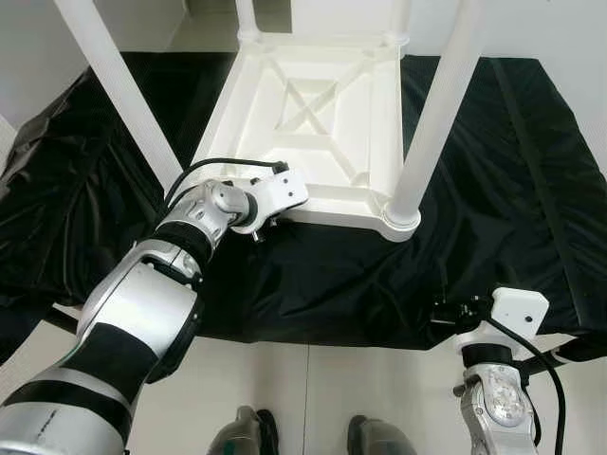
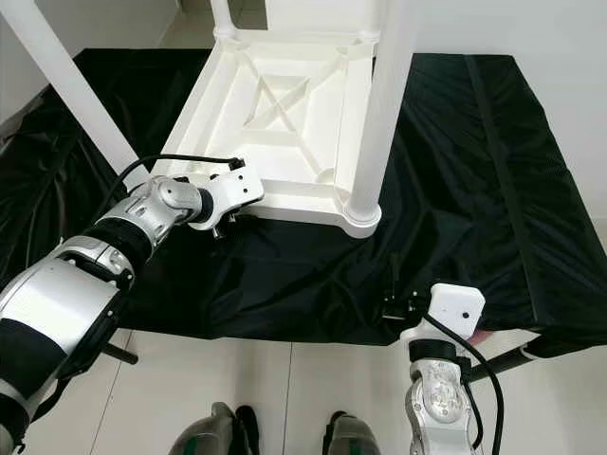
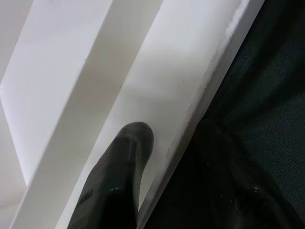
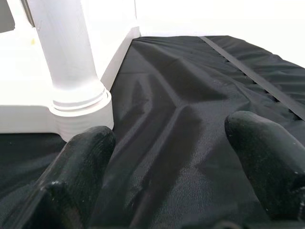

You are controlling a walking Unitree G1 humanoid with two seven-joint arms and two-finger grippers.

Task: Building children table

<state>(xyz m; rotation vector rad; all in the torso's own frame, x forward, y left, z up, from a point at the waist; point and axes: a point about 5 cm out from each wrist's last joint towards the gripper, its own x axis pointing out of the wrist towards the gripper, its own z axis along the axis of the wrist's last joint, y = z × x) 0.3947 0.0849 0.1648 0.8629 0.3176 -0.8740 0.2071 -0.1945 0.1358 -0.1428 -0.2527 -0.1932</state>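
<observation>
Left gripper (image 1: pixel 275 204) braces the upturned table (image 1: pixel 313 114) at its 7 o'clock edge, finger spread unclear; right gripper (image 4: pixel 171 157) waits wide open; all four legs are in place

A raised work table carries a black cloth (image 1: pixel 493 190), spread wide and wrinkled. On the cloth lies a white table (image 1: pixel 313 114) upside down, its legs (image 1: pixel 441 104) pointing up, near the cloth's back edge.

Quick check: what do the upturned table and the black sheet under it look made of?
Upturned table: likely moulded plastic, matte white; cast ribs and an X brace show on the underside, with ringed collars at the leg sockets. Painted wood can't be ruled out.
Black sheet: thin woven synthetic fabric, slightly glossy; it creases and shows a fine weave in the right wrist view.
</observation>
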